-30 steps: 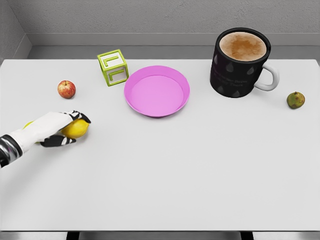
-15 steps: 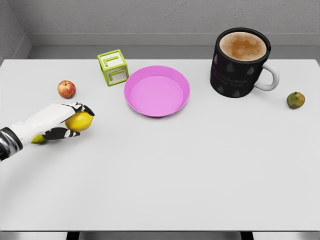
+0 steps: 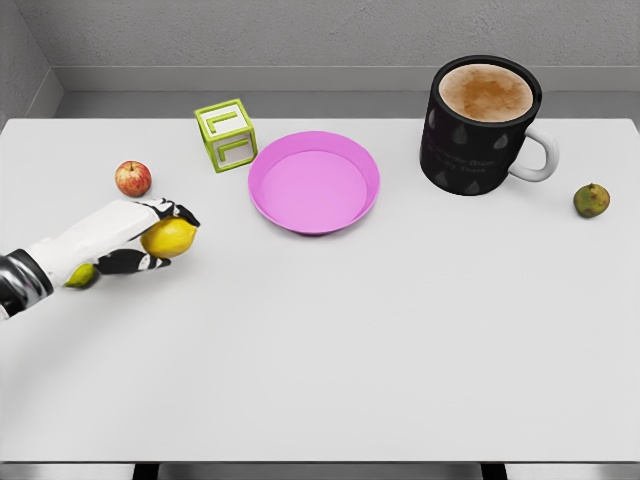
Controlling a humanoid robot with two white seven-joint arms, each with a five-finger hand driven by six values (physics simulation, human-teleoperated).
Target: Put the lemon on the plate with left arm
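Observation:
My left hand point(image 3: 155, 238) comes in from the lower left and is shut on the yellow lemon point(image 3: 169, 239), holding it a little above the table. The pink plate point(image 3: 356, 205) lies to the right of the hand, near the table's middle back, with nothing on it. A gap of bare table separates the lemon from the plate's rim. The right arm is out of sight.
A red apple point(image 3: 132, 179) sits just behind the hand. A small green-yellow fruit point(image 3: 81, 276) lies under the forearm. A green letter block point(image 3: 226, 135) stands left of the plate, a big dark mug of coffee point(image 3: 485, 125) to its right, a green pear point(image 3: 591, 200) far right.
The left hand has lifted the lemon and carried it up and to the right, toward the plate. The small green-yellow fruit beneath the forearm has come further into view.

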